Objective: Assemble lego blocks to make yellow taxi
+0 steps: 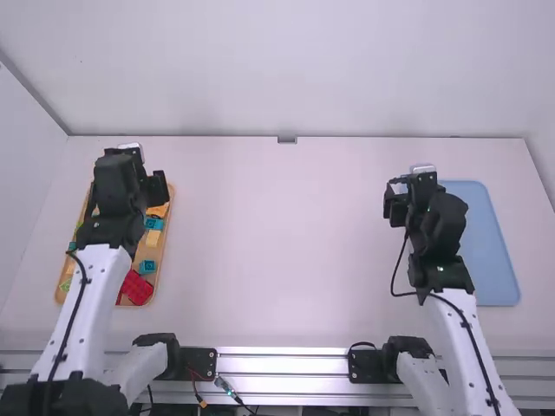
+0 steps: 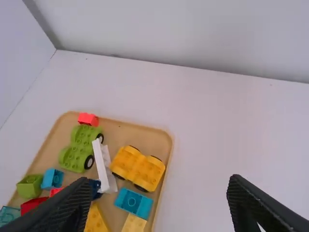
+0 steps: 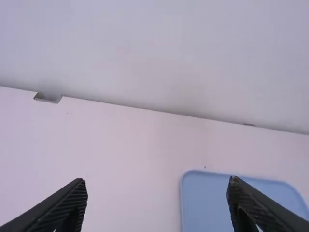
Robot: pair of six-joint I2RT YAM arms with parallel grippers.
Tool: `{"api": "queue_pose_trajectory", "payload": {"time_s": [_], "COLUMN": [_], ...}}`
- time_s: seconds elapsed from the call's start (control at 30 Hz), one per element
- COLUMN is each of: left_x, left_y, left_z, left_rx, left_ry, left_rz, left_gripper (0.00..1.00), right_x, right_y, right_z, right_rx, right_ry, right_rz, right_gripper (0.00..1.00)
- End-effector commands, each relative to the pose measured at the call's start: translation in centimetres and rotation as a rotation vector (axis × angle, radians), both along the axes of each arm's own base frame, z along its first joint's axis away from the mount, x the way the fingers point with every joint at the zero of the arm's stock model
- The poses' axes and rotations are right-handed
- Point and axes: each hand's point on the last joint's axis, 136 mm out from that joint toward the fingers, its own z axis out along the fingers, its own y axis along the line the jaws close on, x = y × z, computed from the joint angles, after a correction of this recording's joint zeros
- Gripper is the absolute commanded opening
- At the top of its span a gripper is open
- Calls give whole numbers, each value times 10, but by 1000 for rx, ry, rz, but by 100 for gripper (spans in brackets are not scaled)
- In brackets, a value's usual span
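Yellow car base (image 2: 137, 168) sits inside the wooden tray (image 1: 165, 247), by its far right corner; a green car base (image 2: 79, 148) lies near the far edge and a red block (image 1: 136, 287) at the near right corner. Left gripper (image 1: 157, 187), above the tray, has empty, parted jaws. Right gripper (image 1: 395, 205), also spread and empty, hangs near the blue tray's (image 1: 487, 251) far left corner.

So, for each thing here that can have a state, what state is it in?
Left gripper: open
Right gripper: open
Yellow wheeled base: in the wooden tray, nothing built on it
Green wheeled base: in the wooden tray, nothing built on it
Wooden tray: holding assorted blocks
Blue tray: flat on the table
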Motion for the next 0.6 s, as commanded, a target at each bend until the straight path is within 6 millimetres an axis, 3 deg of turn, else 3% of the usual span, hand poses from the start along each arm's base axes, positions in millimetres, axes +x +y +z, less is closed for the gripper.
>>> {"api": "queue_pose_trajectory", "payload": {"time_s": [0.0,0.17,0.27,0.57], "left_x": [10,34,50,77], "left_y": [13,24,34,42], "left_z": [11,16,21,3], "left_rx": [41,15,-121,-220], "left_ry": [7,2,-71,-25], "left_rz": [28,75,199,273], "left_gripper": [79,86,91,98], "right_x": [14,32,45,64], "right_y": [-2,-3,-2,19], "right_z": [18,19,20,20], "right_rx": [-22,-35,-41,-68], "right_ry": [-27,-11,-5,1], "right_rz": [6,15,21,87], "right_gripper": [80,87,91,98]}}
